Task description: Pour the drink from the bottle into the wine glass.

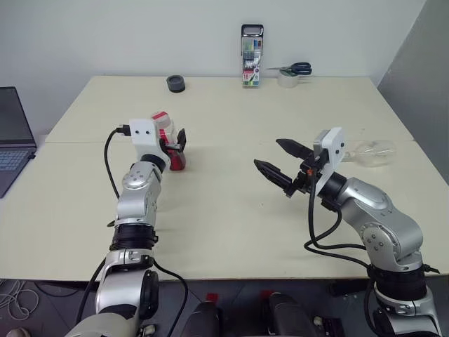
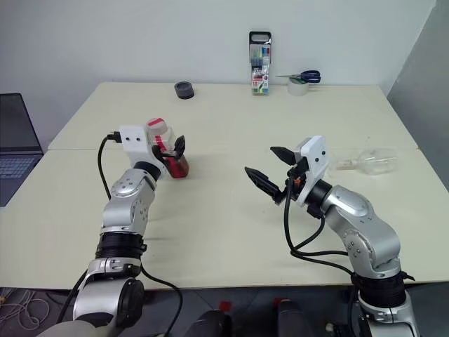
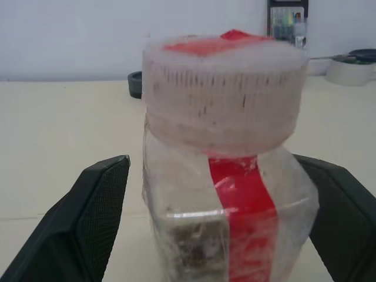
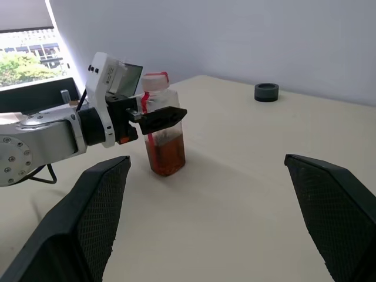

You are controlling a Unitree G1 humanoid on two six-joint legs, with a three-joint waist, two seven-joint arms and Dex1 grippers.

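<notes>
Bottle (image 1: 170, 144) stands upright on the tabletop (image 1: 224, 210), cap up, right between the spread fingers of the left claw (image 1: 177, 146), not gripped. Right claw (image 1: 283, 164) hangs released mid-table; wine glass (image 1: 372, 152) lies on its side beyond it.

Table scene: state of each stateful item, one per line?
bottle: upright, capped, between the open fingers of the left gripper
drink: fills the bottle's lower part
wine glass: lying on its side
right gripper: open, empty
scissors: closed
</notes>
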